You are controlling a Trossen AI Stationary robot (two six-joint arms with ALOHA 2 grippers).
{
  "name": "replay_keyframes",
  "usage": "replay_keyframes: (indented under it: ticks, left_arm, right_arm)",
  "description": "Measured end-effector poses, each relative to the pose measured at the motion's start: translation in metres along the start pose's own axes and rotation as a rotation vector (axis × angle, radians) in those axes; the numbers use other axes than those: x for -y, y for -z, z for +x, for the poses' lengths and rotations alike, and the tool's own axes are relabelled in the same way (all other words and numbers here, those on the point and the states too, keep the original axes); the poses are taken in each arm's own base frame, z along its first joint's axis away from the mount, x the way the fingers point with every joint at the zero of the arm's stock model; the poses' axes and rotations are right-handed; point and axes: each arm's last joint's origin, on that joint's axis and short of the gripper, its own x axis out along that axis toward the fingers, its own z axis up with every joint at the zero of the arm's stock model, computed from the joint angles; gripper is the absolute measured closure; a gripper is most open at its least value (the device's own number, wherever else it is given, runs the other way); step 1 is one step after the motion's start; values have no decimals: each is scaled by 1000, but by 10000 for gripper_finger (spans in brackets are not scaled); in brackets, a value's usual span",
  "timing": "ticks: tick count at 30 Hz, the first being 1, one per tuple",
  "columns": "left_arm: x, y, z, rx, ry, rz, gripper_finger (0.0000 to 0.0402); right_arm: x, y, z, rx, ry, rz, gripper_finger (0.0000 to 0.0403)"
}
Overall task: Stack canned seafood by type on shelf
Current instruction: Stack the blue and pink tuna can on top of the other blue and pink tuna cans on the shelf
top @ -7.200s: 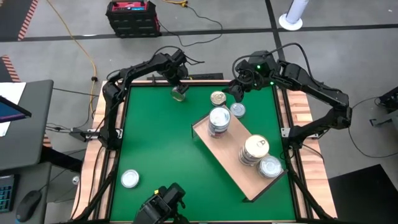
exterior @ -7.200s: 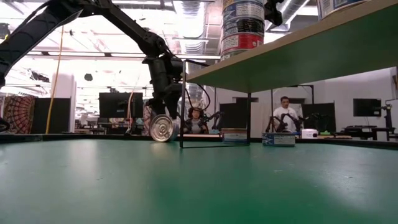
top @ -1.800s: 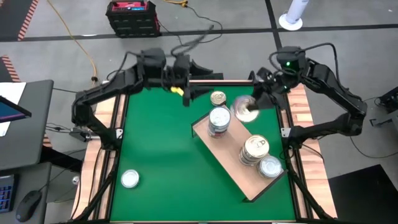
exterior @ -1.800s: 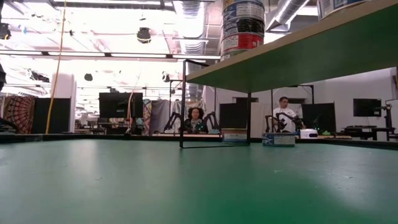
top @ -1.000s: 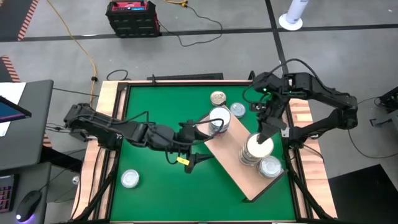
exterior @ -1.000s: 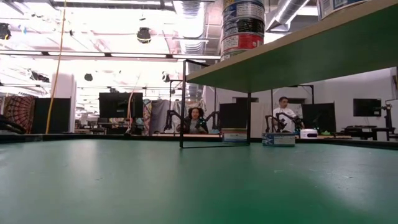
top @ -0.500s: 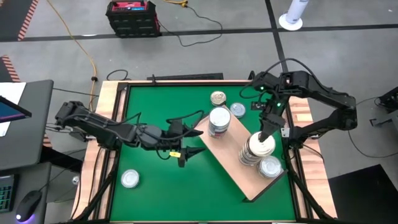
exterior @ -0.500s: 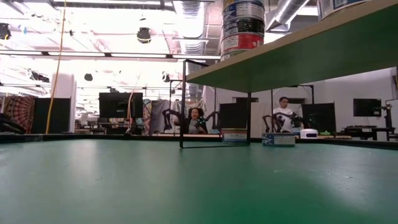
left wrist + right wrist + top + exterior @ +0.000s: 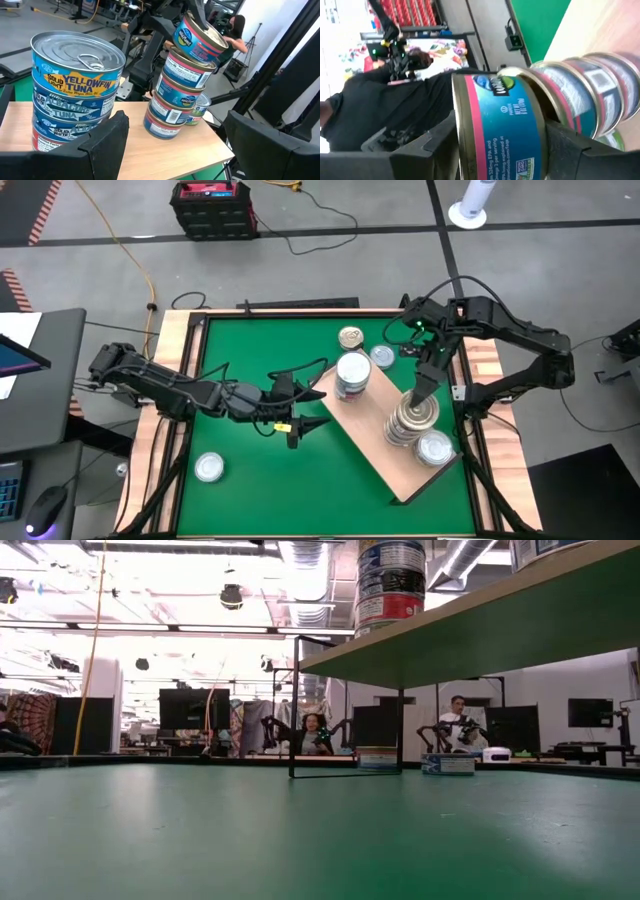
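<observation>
risk: that top can [image 9: 201, 41] sits tilted on the pink-banded stack [image 9: 176, 97] in the left wrist view, not flat. My guess is if the right gripper [image 9: 421, 392] lets go crooked, the can slides off and maybe knocks the whole pile over.

cause: the stack is already several cans tall, so there's not much room for error. A sideways nudge as the gripper pulls away could do it too.

right gripper: over the stack at the shelf's right part, fingers either side of the top can and in contact with it in its own wrist view. Looks to me like holding, or right at release.

left gripper [image 9: 299, 431]: spread wide with nothing in it, high over the green tabletop [image 9: 250, 490] just left of the shelf [image 9: 365, 442], pointing at the cans.

can looks: flat round tins, blue labels with a pink band on the right stack. The other stack [image 9: 351, 375] has a "Yellowfin Tuna" can [image 9: 77, 63] on top with a silver pull-tab lid, "Albacore" under it.

where stuff is: both stacks on the light-wood shelf, well apart. One silver-lid can [image 9: 435, 448] sits just beside the right stack. A gold-lid can [image 9: 350, 337] and a silver one [image 9: 381, 356] are behind the shelf, and a lone can [image 9: 208, 468] is at the near left of the tabletop.

progress: I'd say mostly sorted, a few strays left.
</observation>
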Motion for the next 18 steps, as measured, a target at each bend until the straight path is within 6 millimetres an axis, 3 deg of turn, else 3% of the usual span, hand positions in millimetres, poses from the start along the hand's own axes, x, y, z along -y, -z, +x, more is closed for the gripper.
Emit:
replay_keyframes:
  ticks: [18]
  left_arm:
    - [-1,0,1,-9,22,9,87]
  right_arm:
    - [-8,1,-4,17,-9,68,146]
